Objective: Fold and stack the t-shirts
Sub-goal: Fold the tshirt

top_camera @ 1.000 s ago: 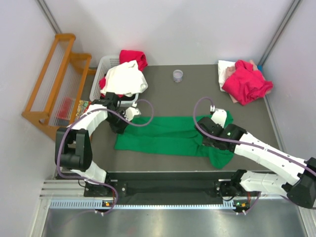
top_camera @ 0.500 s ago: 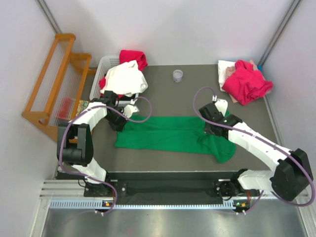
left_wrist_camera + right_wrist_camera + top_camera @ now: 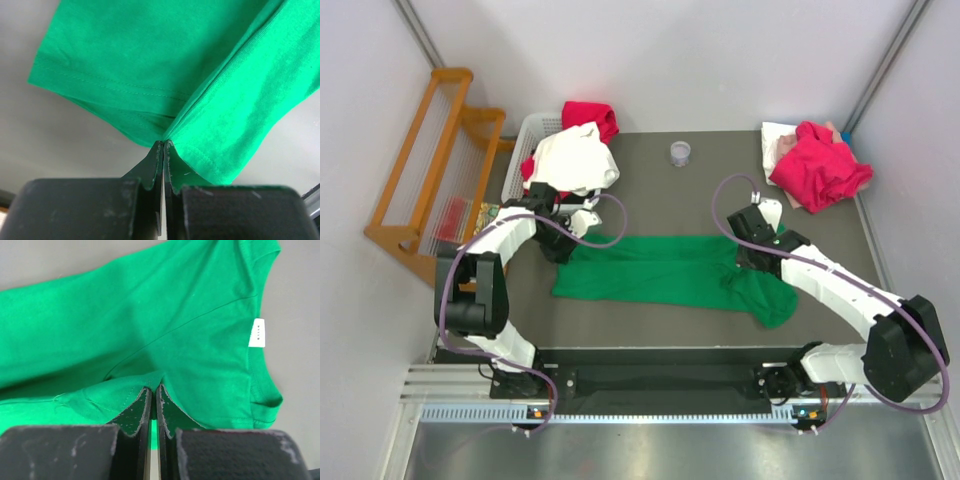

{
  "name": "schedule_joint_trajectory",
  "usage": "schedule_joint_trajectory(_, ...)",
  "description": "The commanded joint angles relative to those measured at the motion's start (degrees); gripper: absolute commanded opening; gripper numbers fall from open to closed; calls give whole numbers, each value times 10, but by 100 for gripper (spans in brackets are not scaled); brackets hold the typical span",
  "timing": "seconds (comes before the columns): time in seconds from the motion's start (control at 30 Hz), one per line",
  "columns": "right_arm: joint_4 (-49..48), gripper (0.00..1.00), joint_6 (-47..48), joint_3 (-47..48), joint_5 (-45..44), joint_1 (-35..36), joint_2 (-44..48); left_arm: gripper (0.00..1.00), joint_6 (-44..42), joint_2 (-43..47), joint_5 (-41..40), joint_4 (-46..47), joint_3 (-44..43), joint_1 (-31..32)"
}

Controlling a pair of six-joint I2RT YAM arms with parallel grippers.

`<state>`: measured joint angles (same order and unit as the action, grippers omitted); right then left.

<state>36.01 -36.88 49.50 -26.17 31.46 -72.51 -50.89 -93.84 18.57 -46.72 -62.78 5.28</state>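
1. One white basket at far left held a white t-shirt over a red t-shirt.
2. Green t-shirt lay mid-table; left gripper and right gripper each clamped on its fabric.
3. Far right, magenta t-shirt largely hid paler garments.

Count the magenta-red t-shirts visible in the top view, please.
2. One magenta-red t-shirt lies in the basket at the far left, behind a white t-shirt; the other tops the pile at the far right. Others may be hidden underneath.
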Motion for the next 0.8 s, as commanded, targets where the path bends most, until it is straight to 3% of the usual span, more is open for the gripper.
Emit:
schedule_joint_trajectory(0.0, -21, 0, 19, 16, -10, -22, 8, 0, 14, 44, -1, 24, -23, -4)
schedule_joint_trajectory(0.6, -69, 0, 50, 24, -6, -54, -49, 0, 71, -25, -17, 60, -64, -7)
schedule_joint_trajectory(0.67, -77, 0, 54, 25, -6, -59, -64, 16, 71, -33, -17, 61, -63, -7)
schedule_joint_trajectory(0.7, -82, 0, 56, 26, -4, -61, -70, 43, 70, -34, -16, 62, -62, -7)
schedule_joint_trajectory(0.73, -86, 0, 59, 27, -4, -66, -76, 98, 69, -35, -16, 64, -59, -7)
schedule_joint_trajectory(0.77, -88, 0, 62, 28, -3, -66, -86, 99, 69, -35, -17, 66, -54, -7)
